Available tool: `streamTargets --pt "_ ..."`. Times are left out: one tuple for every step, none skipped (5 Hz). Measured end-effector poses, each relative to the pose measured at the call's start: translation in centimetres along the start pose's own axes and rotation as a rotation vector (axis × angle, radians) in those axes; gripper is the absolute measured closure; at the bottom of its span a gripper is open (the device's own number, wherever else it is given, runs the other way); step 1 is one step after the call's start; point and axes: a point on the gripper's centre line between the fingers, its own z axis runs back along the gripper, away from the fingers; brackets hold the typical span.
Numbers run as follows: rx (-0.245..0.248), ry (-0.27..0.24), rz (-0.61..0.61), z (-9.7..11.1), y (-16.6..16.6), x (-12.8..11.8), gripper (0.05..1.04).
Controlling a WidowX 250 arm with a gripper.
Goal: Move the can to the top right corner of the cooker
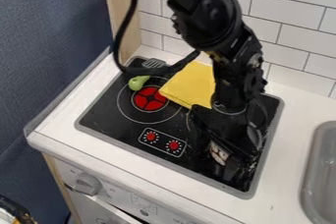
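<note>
Can: nr cooker's front R, part-hidden by gripper. Gripper: set low at can, prob. for carry to rear R; opening & hold can't be told. Cloth: laid twd rear, prob. not to be moved.

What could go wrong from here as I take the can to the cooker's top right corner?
The end effector hides much of the can, so a poor grip might go unnoticed.
The yellow cloth lies close beside the arm and could get dragged.
The target corner is bordered by the cooker's grey rim; overshooting might tip the can there.
</note>
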Motion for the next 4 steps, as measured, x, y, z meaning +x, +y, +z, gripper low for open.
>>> streamTargets --pt "0.0 0.002 0.0 -0.5 0.2 1.7 0.084" --pt "0.001 -0.017 0.001 -0.6 0.5 3.5 0.083" --pt "0.002 -0.029 -0.002 -0.5 0.8 5.7 0.084" --pt "0.0 -0.03 0.011 -0.4 1.7 7.4 0.084"
